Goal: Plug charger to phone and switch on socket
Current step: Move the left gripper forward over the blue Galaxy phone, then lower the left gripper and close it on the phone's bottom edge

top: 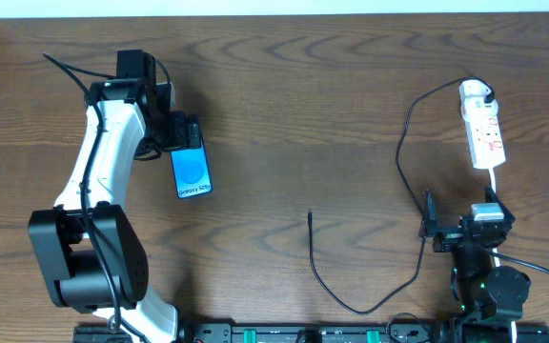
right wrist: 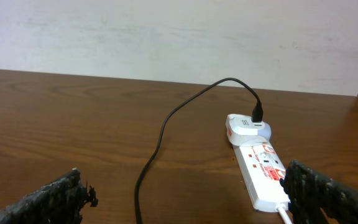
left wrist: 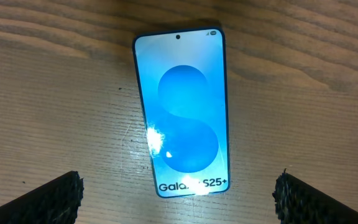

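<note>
The phone [top: 192,173] lies flat on the table at the left, blue screen up, and sits in the middle of the left wrist view [left wrist: 182,112]. My left gripper [top: 185,139] hovers over its far end, open and empty [left wrist: 179,194]. The socket [top: 485,133] lies at the far right and shows in the right wrist view [right wrist: 263,171]. The charger's white plug [top: 475,93] sits in its far end [right wrist: 247,127]. The black cable [top: 400,157] loops down to its free connector tip [top: 311,217] mid-table. My right gripper [top: 460,217] is open and empty just short of the socket [right wrist: 185,199].
The socket's white lead [top: 495,181] runs toward my right arm and passes by its right finger [right wrist: 284,214]. The cable's low loop [top: 370,310] lies near the table's front edge. A pale wall stands behind the table's far edge [right wrist: 166,81].
</note>
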Controlling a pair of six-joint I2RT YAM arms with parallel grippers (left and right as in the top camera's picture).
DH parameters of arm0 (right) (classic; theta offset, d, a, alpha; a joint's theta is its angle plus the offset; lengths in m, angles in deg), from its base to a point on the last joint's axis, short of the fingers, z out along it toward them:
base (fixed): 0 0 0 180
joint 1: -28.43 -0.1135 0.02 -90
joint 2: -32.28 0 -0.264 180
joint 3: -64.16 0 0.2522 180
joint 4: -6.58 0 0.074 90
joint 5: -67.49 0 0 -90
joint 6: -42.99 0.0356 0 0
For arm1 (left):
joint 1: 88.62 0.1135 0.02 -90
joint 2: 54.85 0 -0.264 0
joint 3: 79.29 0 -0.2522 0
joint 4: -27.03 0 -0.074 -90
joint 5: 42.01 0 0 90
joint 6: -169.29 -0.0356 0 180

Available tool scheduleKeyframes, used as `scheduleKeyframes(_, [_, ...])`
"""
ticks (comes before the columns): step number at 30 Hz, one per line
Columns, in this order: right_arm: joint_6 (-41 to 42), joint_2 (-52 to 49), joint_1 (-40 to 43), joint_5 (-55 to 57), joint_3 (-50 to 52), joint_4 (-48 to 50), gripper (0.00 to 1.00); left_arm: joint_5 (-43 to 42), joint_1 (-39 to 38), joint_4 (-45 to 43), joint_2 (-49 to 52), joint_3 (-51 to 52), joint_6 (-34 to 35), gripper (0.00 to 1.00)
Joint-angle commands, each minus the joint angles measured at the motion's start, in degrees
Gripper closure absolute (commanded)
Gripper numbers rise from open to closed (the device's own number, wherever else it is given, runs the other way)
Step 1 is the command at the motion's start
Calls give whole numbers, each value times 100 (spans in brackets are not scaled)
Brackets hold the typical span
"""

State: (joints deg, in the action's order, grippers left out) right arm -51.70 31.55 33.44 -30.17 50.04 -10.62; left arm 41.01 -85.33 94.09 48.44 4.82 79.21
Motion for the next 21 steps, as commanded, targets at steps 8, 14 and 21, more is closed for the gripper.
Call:
scheduleKeyframes(8, [-50,24,13,24,4,-24,1,-11,11,-149,57,74,299,2])
scheduleKeyframes(14, [-50,24,13,24,4,-24,1,-11,11,-199,166,129,538,2])
scheduleKeyframes(21, [-50,24,13,24,4,-24,1,-9,-83,-273,590,129,621,2])
